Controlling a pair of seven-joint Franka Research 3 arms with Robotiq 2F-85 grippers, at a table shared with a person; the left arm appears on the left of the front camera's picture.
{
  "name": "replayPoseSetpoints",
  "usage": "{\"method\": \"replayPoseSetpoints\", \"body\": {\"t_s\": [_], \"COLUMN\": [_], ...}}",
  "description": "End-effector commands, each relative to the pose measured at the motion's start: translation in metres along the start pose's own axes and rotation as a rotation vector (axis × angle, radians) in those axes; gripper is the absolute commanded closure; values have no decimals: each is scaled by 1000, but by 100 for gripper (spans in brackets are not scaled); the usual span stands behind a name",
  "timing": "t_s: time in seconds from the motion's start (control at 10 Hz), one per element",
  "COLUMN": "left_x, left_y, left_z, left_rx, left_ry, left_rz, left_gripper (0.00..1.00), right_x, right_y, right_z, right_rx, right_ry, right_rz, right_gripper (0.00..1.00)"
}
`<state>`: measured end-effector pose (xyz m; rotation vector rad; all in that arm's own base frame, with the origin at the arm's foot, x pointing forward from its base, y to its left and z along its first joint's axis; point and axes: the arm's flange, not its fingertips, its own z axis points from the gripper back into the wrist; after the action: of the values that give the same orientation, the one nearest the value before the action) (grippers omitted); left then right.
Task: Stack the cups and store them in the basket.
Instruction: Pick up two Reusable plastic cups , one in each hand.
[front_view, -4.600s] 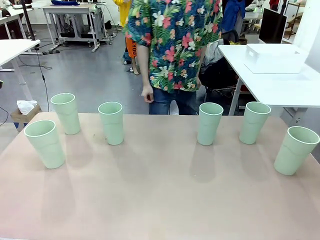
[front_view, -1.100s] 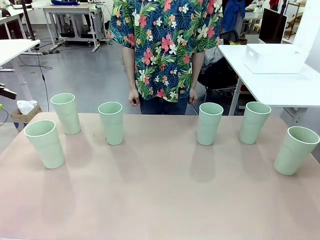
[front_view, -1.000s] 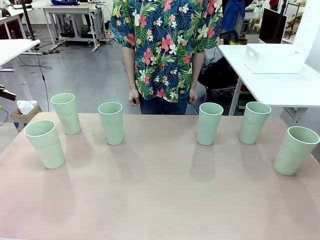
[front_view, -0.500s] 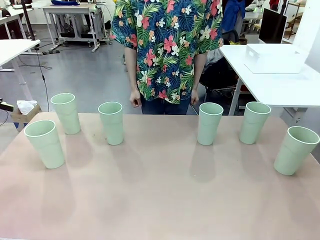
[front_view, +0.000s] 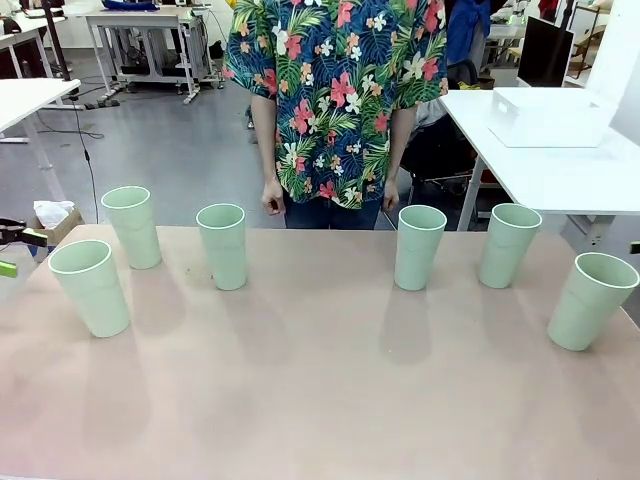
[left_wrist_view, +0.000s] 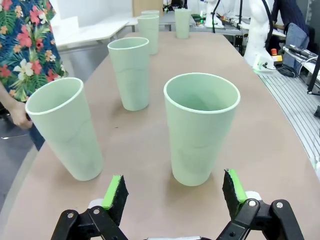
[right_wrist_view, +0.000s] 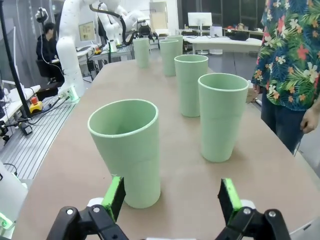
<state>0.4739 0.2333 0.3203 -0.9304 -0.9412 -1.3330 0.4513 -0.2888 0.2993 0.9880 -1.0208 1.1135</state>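
Observation:
Six pale green cups stand upright in a loose row on the table: the leftmost cup (front_view: 90, 287), a second cup (front_view: 132, 226), a third (front_view: 223, 245), then three to the right (front_view: 419, 246), (front_view: 508, 244), (front_view: 591, 300). My left gripper (left_wrist_view: 174, 194) is open, low at the table's left end, with the nearest cup (left_wrist_view: 201, 127) just ahead between its green pads (left_wrist_view: 114, 192). At the right end my right gripper (right_wrist_view: 171, 198) is open too, facing the end cup (right_wrist_view: 128, 150). The white basket (front_view: 550, 115) sits on a side table at the back right.
A person in a flowered shirt (front_view: 335, 100) stands at the far edge, hands hanging down, one hand (right_wrist_view: 310, 120) near the table's edge. My left gripper (front_view: 12, 252) pokes in at the left border. The near half of the table (front_view: 320, 400) is bare.
My left gripper has dropped lower at the picture's left edge, toward the leftmost cup. The person has shifted slightly to the right. The cups have not moved.

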Motion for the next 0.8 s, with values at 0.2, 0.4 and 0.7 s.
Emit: {"method": "replayPoseSetpoints", "body": {"t_s": [0.2,0.4,0.7], "left_x": [4,4,-17], "left_y": [-1,-1,11], "left_z": [8,8,-7], "left_rx": [11,11,-50], "left_ry": [1,1,-56], "left_rz": [-5,-5,16], "left_gripper": [0,0,0], "right_x": [7,7,-6], "right_y": [1,1,1], "right_z": [5,5,-14], "right_rx": [-8,-8,70], "right_ry": [6,6,-25], "right_rz": [11,11,5], "right_gripper": [0,0,0]}}
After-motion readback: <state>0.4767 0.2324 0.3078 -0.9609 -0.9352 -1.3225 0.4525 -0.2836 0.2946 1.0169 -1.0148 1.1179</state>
